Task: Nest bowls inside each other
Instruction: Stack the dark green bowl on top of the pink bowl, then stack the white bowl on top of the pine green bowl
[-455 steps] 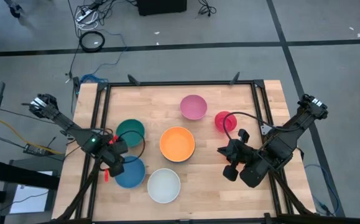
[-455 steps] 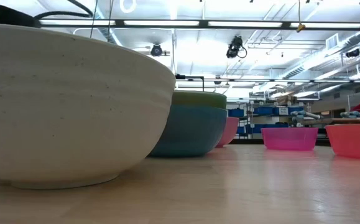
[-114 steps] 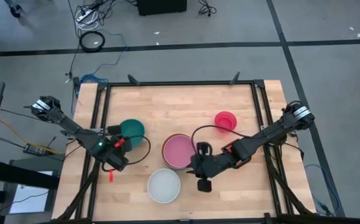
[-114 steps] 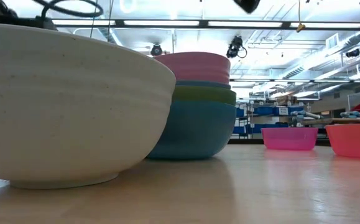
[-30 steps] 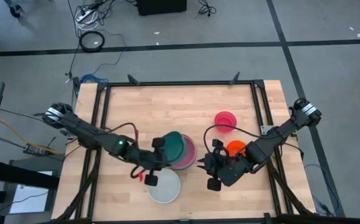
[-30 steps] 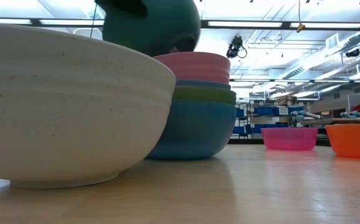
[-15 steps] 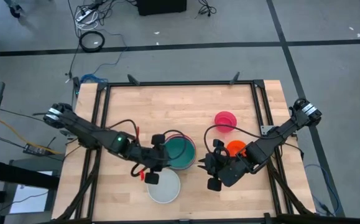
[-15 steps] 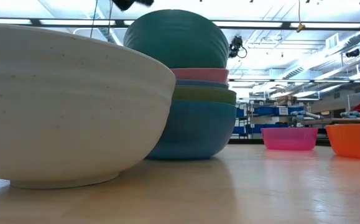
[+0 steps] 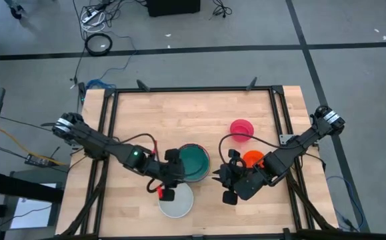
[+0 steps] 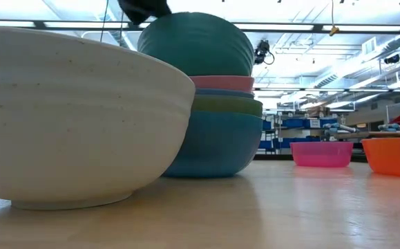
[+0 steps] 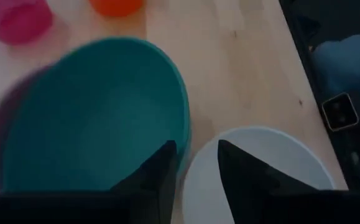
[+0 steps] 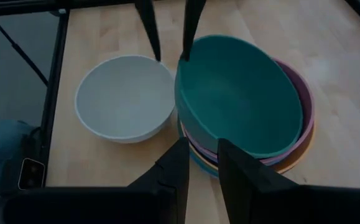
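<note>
A teal bowl [image 9: 194, 163] lies tilted in the pink bowl [image 12: 303, 99], which tops a stack of nested bowls [image 10: 217, 142] at mid-table. My left gripper [image 11: 195, 146] is open at the teal bowl's rim, on the side toward the white bowl [image 9: 176, 199]. One finger is over the teal bowl and the other is outside it. My right gripper [image 12: 203, 149] hangs open and empty to the right of the stack. A small orange bowl [image 9: 253, 159] and a magenta bowl [image 9: 241, 129] stand on the table. My left gripper stands open astride the teal bowl's rim [image 12: 181, 62], coming at it slanting down from the table's left. I cannot tell whether either finger touches the rim. The bowl rests tilted in the pink bowl.
The table's dark frame [image 9: 273, 100] runs around the wooden top. The white bowl sits close to the near edge, just beside the stack. Bare wood [image 9: 166, 117] lies at the far left. My right arm [image 9: 293, 150] passes beside the small orange bowl.
The teal bowl, which was held tipped above the stack, has come down into the pink bowl and lies tilted there. My left gripper has shifted a little toward the white bowl and rolled slightly. My right arm has kept still.
</note>
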{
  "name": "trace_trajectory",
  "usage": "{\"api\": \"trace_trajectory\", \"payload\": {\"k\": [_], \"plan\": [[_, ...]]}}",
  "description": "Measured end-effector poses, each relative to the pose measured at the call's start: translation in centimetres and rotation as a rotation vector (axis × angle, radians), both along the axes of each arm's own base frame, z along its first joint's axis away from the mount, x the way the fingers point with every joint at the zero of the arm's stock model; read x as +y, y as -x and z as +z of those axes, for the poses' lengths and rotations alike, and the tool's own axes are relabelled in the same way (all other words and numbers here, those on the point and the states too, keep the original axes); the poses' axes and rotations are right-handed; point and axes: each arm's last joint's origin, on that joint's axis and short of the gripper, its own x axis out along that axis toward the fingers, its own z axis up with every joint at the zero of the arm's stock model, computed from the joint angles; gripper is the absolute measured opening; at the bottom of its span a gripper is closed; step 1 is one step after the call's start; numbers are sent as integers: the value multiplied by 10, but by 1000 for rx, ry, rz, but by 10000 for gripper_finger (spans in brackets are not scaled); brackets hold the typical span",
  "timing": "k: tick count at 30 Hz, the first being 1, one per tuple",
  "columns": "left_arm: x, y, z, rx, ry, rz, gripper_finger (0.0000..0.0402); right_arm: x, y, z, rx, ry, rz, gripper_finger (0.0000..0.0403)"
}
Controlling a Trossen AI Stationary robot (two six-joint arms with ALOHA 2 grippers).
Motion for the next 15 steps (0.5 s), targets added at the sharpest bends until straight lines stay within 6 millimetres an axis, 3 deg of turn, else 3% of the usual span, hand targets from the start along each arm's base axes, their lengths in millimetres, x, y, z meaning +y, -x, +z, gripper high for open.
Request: {"api": "trace_trajectory", "payload": {"k": [8,12,15], "plan": [[-3,-9,-19,67,7,-16,127,1,1,0,0,-2,4,71],[-3,-9,-11,61,11,-16,127,1,1,0,-1,-3,3,71],[-6,-6,8,100,29,-32,127,1,1,0,-1,-4,2,71]]}}
